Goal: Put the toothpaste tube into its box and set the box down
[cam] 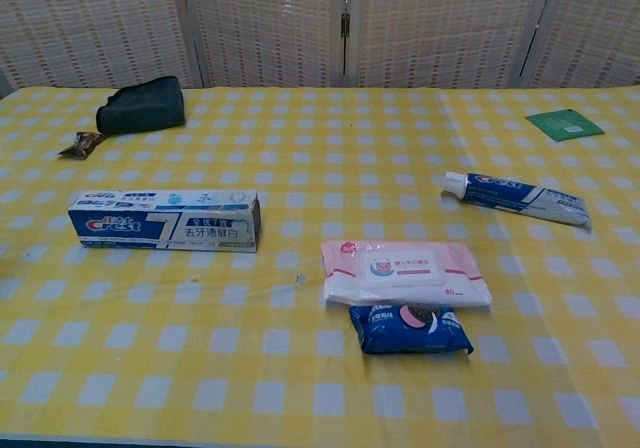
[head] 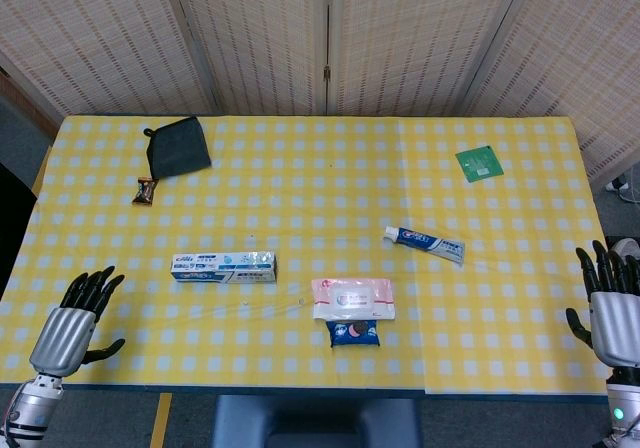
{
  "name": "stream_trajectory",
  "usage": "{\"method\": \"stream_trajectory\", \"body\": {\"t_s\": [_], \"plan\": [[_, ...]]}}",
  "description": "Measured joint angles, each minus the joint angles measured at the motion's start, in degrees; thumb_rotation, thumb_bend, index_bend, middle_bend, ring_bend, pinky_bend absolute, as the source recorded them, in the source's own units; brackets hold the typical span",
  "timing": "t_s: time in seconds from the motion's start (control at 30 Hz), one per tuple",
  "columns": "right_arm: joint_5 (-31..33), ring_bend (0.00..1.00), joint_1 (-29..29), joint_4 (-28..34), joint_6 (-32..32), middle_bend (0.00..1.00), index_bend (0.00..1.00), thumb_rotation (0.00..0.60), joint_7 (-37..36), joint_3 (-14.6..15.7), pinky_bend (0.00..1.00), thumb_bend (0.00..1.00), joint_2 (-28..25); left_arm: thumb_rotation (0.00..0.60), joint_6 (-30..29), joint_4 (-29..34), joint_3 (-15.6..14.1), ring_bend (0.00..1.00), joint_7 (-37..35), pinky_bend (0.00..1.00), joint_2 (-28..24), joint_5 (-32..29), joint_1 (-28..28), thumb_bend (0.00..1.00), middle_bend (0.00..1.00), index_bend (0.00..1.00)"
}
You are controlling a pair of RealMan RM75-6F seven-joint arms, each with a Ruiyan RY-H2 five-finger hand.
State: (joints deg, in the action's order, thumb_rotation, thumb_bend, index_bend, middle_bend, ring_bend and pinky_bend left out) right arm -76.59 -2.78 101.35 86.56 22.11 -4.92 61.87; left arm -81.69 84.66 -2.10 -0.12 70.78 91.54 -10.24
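The toothpaste box [head: 223, 266] [cam: 164, 220] lies flat on the yellow checked table, left of centre, its long side across the view. The toothpaste tube [head: 425, 244] [cam: 516, 197] lies apart from it on the right half, cap end pointing left. My left hand [head: 76, 318] hovers at the table's front left corner, fingers spread, holding nothing. My right hand [head: 610, 306] is at the front right edge, fingers spread and empty. Neither hand shows in the chest view.
A pink pack of wipes [head: 352, 298] [cam: 404, 273] and a small blue snack packet [head: 354, 333] [cam: 410, 329] lie front centre. A dark pouch [head: 177, 146] and a small wrapped sweet [head: 145, 190] sit back left. A green card [head: 480, 162] lies back right.
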Motion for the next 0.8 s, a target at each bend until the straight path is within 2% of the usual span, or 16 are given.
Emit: {"method": "stream_trajectory", "body": {"t_s": [0.1, 0.3, 0.53, 0.67, 0.8], "plan": [[0.0, 0.00, 0.1, 0.2, 0.1, 0.00, 0.00, 0.600, 0.0, 0.0, 0.00, 0.35, -0.1, 0.600, 0.6, -0.1, 0.0, 0.02, 0.0, 0.01, 0.2, 0.1, -0.3, 0.21, 0.06, 0.11], [-0.2, 0.00, 0.3, 0.5, 0.2, 0.00, 0.00, 0.600, -0.1, 0.1, 0.00, 0.35, -0.2, 0.600, 2.7, -0.6, 0.4, 0.09, -0.6, 0.11, 1.8, 1.3, -2.5, 0.20, 0.12, 0.14], [-0.3, 0.00, -0.2, 1.0, -0.7, 0.00, 0.00, 0.600, 0.5, 0.2, 0.00, 0.35, 0.0, 0.600, 11.4, 1.8, 3.3, 0.12, 3.1, 0.15, 2.9, 0.6, -9.5, 0.20, 0.15, 0.18], [0.0, 0.00, -0.2, 0.9, -0.6, 0.00, 0.00, 0.600, 0.9, 0.0, 0.00, 0.35, 0.1, 0.600, 18.3, 2.1, 5.7, 0.13, 3.9, 0.17, 4.0, -1.5, -14.6, 0.20, 0.16, 0.12], [1.1, 0.00, -0.3, 1.0, -1.1, 0.00, 0.00, 0.600, 1.3, -0.2, 0.00, 0.35, 0.1, 0.600, 24.3, 0.3, 8.2, 0.13, 3.4, 0.16, 5.9, -5.2, -19.4, 0.20, 0.16, 0.12]]}}
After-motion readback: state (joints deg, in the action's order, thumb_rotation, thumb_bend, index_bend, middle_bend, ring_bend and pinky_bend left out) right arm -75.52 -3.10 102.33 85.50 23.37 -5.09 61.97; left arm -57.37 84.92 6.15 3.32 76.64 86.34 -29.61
